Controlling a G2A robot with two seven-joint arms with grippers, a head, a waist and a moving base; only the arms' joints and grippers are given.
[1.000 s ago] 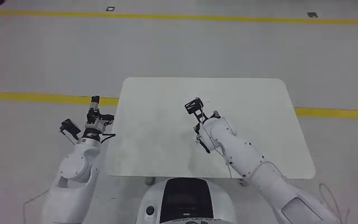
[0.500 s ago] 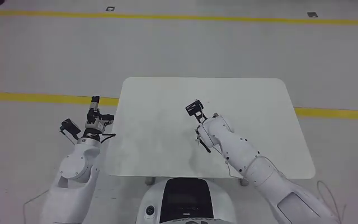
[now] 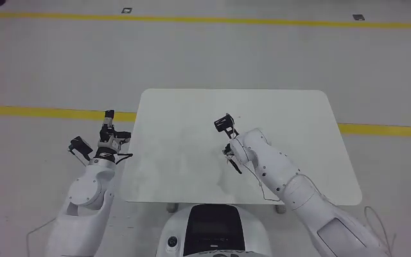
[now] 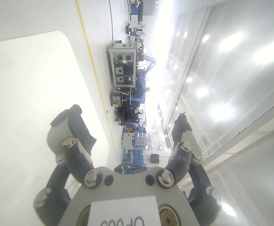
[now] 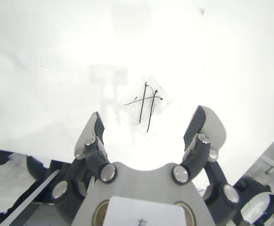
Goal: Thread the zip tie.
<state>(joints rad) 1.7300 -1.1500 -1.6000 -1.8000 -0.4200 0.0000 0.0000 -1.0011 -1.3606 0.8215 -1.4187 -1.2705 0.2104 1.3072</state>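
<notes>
Two yellow stripes (image 3: 64,112) cross the pale grey floor (image 3: 205,58) in your top view, one far off and one passing behind the white table (image 3: 289,115) with rounded corners. At the left, just off the table's left edge, sits your left gripper (image 4: 128,116). Its fingers are spread wide, and they point out past a table corner (image 4: 42,85) into a bright workshop of equipment racks (image 4: 123,62), blue benches and ceiling lights.

Moving right, the table top is plain white, with a few small dark specks (image 5: 201,10) in your right wrist view. The right arm (image 3: 270,167) reaches in over the middle of the table.

Below the right gripper (image 5: 148,113), lying flat on the table, you have one clear square tray (image 5: 132,115), turned corner-on to the camera. Three black zip ties (image 5: 143,102) lie inside it. Two run roughly side by side along its length and a thinner one crosses over both. The right gripper hangs above the tray with its ribbed pads (image 5: 193,124) far apart, touching neither the tray nor the ties.
</notes>
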